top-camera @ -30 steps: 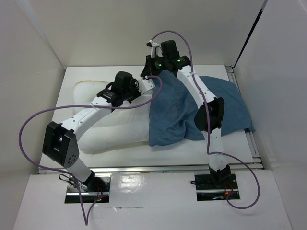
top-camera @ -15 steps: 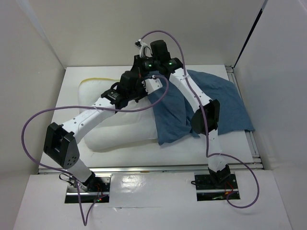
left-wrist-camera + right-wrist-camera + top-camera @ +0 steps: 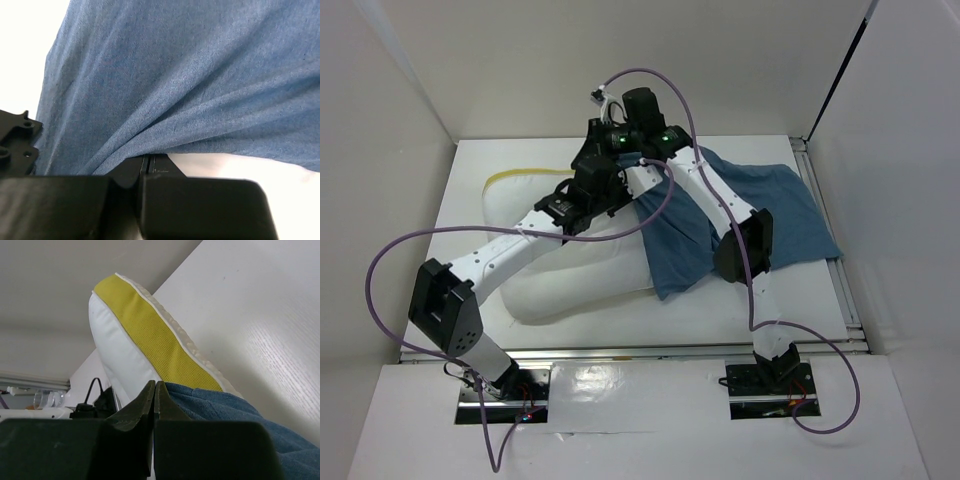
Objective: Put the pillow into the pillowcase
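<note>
While the white surface is boxed in by pale walls, the pillowcase is pinched in the closed jaws of the left gripper and the right gripper — draped partly over the pillow.

I can read no word, label, brand, number or sign anywhere: not on the pillowcase at two o'clock, the pillow at eight o'clock, the desk, my left fingers or my right fingers.

the white table bears the pillow at left and the pillowcase at right, overlapping.
</note>
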`<state>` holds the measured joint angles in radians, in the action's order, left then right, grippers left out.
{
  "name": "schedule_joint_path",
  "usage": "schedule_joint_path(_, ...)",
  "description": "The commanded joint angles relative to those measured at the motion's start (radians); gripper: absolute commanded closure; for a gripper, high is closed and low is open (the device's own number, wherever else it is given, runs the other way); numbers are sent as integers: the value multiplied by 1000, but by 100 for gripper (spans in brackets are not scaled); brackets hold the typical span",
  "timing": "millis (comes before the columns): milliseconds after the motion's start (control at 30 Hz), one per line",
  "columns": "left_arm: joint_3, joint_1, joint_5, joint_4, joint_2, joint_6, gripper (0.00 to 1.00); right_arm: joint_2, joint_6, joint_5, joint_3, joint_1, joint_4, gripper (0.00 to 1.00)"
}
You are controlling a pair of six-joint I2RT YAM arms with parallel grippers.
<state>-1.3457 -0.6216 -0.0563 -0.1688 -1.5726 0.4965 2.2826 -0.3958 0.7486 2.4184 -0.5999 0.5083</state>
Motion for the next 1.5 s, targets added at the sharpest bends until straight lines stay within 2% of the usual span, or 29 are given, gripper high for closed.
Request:
schedule_joint_path(0,6,-35,59,167,45,-35,100,-8,-69,83,-16,-64,-120,100)
schedule_joint_path(100,6,-35,59,135,45,-35,97,-8,-49,72,-7,-64,-120,100)
schedule_joint_path(200,16,-35,69,76,83,-35,72,-27,-37,52,-22,-51,-109,100)
schedule_joint_path(233,16,-35,69,55,97,-35,59,-28,-28,43,-36,-35,-109,100)
schedule_joint_path(267,16,-35,59,36,112,-44,53,-37,-28,43,-36,-35,-100,100)
schedule_joint_path(400,34,-35,27,-64,203,-44,38,-61,-3,43,-71,26,-100,100)
schedule_joint_path(533,43,-35,-69,-135,287,-53,35,-89,-3,43,-91,63,-91,100)
schedule_joint_path(567,43,-35,-89,-144,314,-53,31,-89,6,43,-91,77,-91,100)
schedule_joint_path(667,31,-35,-166,-181,336,-53,27,-110,15,43,-110,97,-82,100)
schedule_joint_path(833,-3,63,-168,-273,327,-104,26,-158,34,34,-131,106,-82,100)
schedule_joint_path(1033,-13,192,-93,-319,252,-156,24,-189,44,24,-140,124,-82,100)
schedule_joint_path(1233,-72,304,48,-337,152,-156,17,-209,54,24,-170,124,-82,100)
schedule_joint_path(1367,-156,381,205,-396,77,-156,15,-218,54,15,-170,124,-82,100)
schedule_joint_path(1433,-184,414,266,-438,39,-147,25,-229,63,3,-170,124,-82,100)
schedule_joint_path(1467,-208,425,304,-449,27,-147,43,-229,63,3,-170,124,-82,100)
